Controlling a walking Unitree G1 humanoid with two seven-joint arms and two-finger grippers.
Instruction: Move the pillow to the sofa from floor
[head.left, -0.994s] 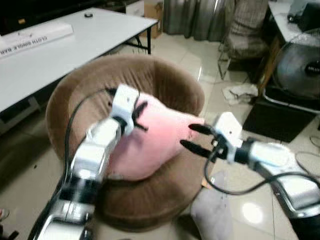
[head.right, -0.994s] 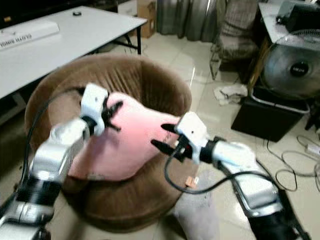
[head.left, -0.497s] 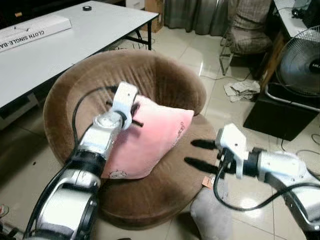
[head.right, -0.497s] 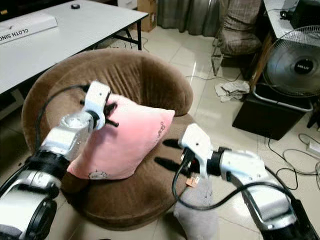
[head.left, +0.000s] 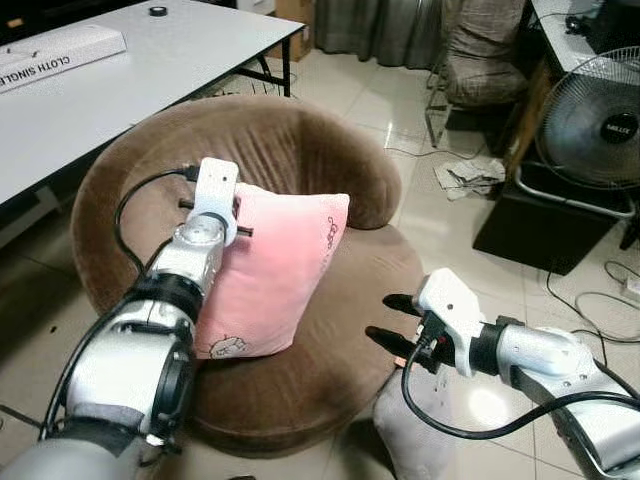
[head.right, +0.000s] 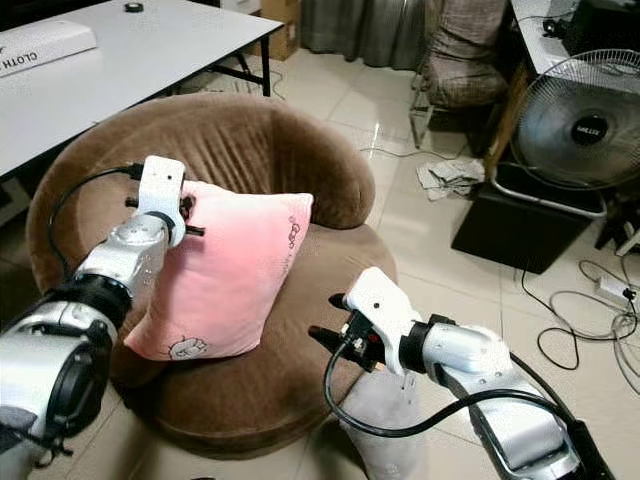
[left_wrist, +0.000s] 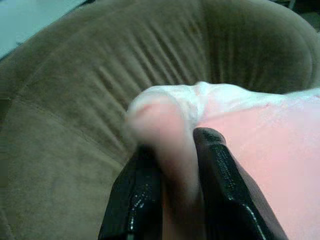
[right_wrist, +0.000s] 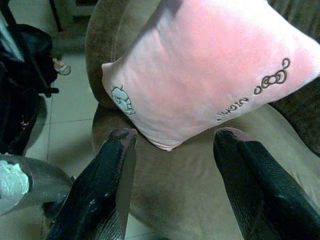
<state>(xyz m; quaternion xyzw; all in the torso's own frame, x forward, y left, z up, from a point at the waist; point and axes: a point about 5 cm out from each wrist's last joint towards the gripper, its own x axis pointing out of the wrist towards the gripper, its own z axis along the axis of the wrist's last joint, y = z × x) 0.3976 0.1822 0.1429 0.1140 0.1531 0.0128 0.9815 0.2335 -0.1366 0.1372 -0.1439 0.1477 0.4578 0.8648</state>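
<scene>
Between the left gripper's (left_wrist: 172, 195) two black fingers (left_wrist: 134, 200) sits a pinched corner of the pink pillow (head.left: 268, 270); jaws clamped on that fold. Pillow stands propped on the round brown sofa (head.left: 330, 350), leaning against its backrest, printed face toward the right gripper (head.left: 392, 320). Right gripper hovers over the seat's front edge, jaws spread wide, pillow's lower corner ahead of the gap, not touching. Grey cushion (head.left: 415, 430) lies on the floor below the right gripper.
</scene>
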